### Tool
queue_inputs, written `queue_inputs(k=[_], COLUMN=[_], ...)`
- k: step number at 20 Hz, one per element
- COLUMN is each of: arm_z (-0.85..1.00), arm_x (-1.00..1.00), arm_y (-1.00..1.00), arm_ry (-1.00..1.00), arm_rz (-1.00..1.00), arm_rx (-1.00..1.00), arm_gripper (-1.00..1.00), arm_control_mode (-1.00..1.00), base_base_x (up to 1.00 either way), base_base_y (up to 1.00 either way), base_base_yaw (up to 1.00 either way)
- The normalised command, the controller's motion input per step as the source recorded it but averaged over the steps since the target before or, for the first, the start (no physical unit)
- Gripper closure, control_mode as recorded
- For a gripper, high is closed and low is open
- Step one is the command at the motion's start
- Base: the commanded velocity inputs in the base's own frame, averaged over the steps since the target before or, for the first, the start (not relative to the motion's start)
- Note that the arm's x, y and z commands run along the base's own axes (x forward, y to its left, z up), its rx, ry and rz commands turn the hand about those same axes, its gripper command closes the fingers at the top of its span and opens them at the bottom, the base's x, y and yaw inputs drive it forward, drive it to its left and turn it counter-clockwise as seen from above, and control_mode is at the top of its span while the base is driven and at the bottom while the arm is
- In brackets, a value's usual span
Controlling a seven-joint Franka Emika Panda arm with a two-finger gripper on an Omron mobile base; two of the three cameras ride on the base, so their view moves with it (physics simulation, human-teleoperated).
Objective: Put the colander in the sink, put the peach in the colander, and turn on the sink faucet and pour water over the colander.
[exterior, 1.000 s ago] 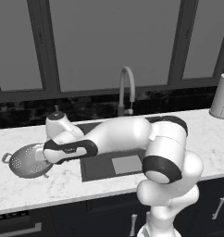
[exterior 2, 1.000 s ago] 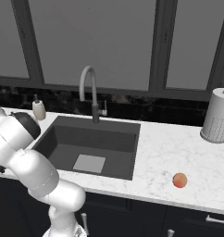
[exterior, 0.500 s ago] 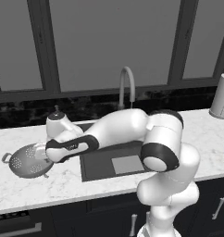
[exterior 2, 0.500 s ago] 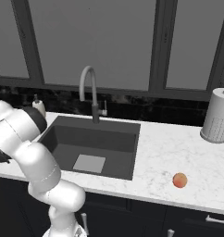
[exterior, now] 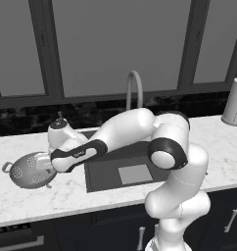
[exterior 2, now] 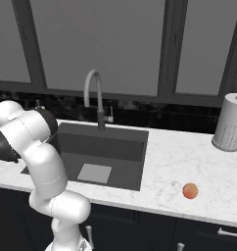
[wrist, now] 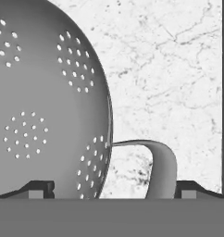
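Gripper: jaws wide apart, straddling the rim and one loop handle of the colander; holding nothing, contact not discernible.
Colander: on the marble counter, left of the sink.
Peach: on the counter, right of the sink.
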Motion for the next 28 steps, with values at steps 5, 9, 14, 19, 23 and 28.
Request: queue_inputs(k=[5, 9, 14, 19, 23, 28], arm_z=[-0.21, -0.02, 0.00, -0.07, -0.08, 0.00], arm_x=[0.15, 0.11, 0.05, 0.00, 0.00, 0.00], arm_y=[0.14, 0.07, 0.07, 0.07, 0.02, 0.00], arm_ry=[0.00, 0.00, 0.00, 0.00, 0.00, 0.00], arm_rz=[0.00, 0.00, 0.00, 0.00, 0.00, 0.00], arm_rx=[0.00, 0.00, 0.00, 0.00, 0.00, 0.00], arm_gripper=[-1.00, -1.00, -1.00, 1.00, 1.00, 1.00], arm_control_mode=[-1.00, -1.00, -1.00, -1.00, -1.00, -1.00], base_base_x=[0.00, 0.00, 0.00, 0.00, 0.00, 0.00], base_base_y=[0.00, 0.00, 0.00, 0.00, 0.00, 0.00], base_base_yaw=[0.00, 0.00, 0.00, 0.00, 0.00, 0.00])
